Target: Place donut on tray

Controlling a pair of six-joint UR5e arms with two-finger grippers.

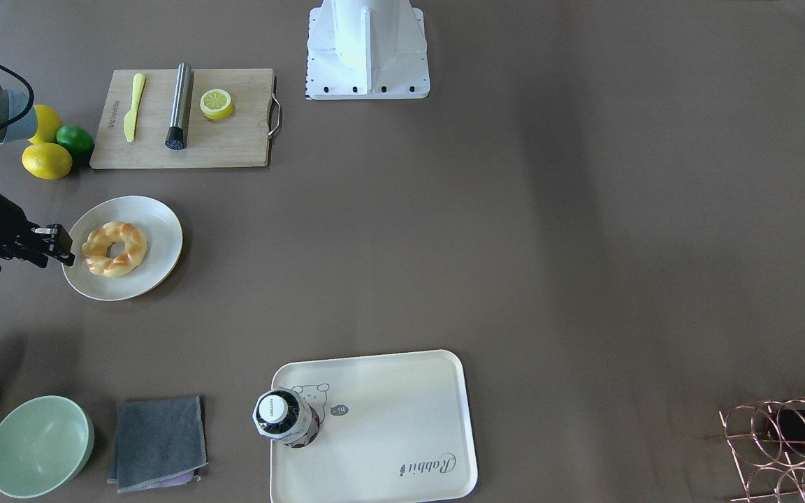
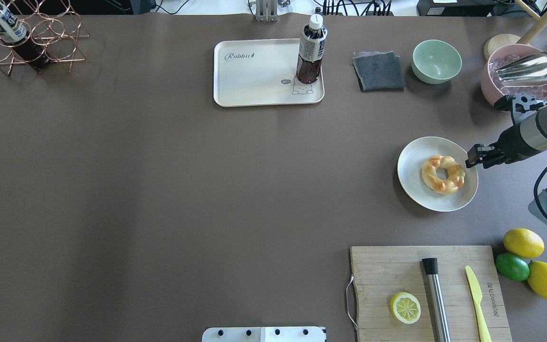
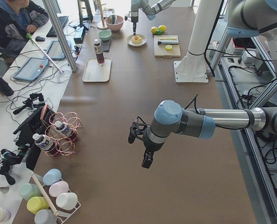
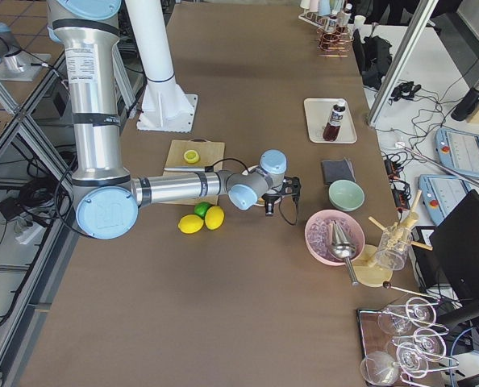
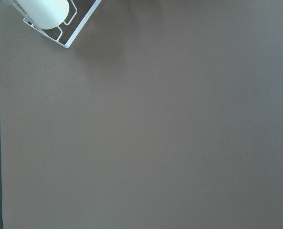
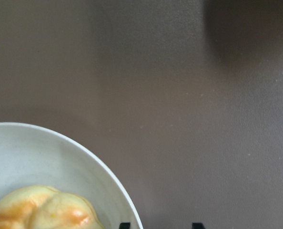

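Note:
The donut (image 1: 114, 249), a braided pale-yellow ring with orange patches, lies on a round white plate (image 1: 158, 223), which also shows in the overhead view (image 2: 413, 164). The donut (image 2: 443, 174) is at the table's right side. My right gripper (image 2: 471, 157) hovers over the plate's rim just beside the donut, open and empty. In its wrist view the fingertips (image 6: 125, 224) peek in at the bottom edge next to the donut (image 6: 41, 210). The cream tray (image 2: 254, 76) lies far away at the table's far edge. My left gripper (image 3: 138, 147) shows only in the left side view; it is wide open.
A dark drink bottle (image 2: 310, 50) stands on the tray's corner. A grey cloth (image 2: 379, 71), green bowl (image 2: 437, 61) and pink bowl (image 2: 523, 78) sit beyond the plate. A cutting board (image 2: 392, 270) with lemon half, knife and muddler lies nearer; lemons and lime (image 2: 523, 259) beside it.

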